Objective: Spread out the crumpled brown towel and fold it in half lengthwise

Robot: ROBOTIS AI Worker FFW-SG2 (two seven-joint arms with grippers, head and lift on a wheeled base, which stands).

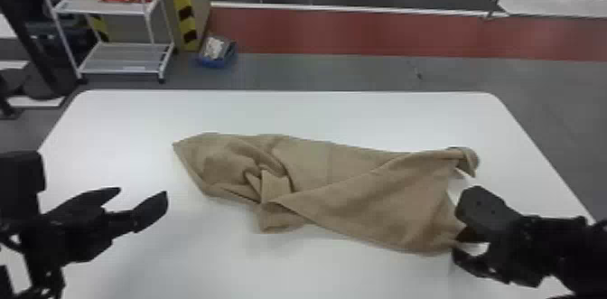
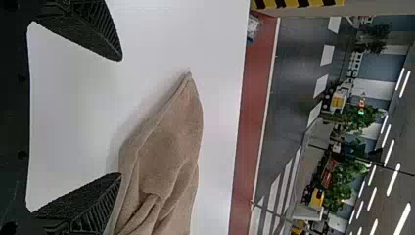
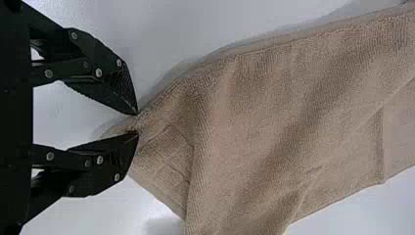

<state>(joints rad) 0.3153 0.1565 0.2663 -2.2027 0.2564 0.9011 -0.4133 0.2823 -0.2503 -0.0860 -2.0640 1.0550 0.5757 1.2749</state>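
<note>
1. The brown towel (image 1: 325,162) is laid across the middle of the white table (image 1: 135,113) – crumpled, its left half bunched into folds, its far right corner curled over.
2. A broad flap of it is drawn diagonally over the right half, toward the near side.
3. The towel's near right corner is pinched by the right gripper (image 1: 458,241) – its fingertips are nearly together, with cloth caught between.
4. The left gripper (image 1: 141,194) is held left of the towel, on the near side, its fingers spread wide with nothing clamped.
5. Beyond the table, a shelf rack (image 1: 122,58) and a blue bin (image 1: 217,62) are seen at the far left.
</note>
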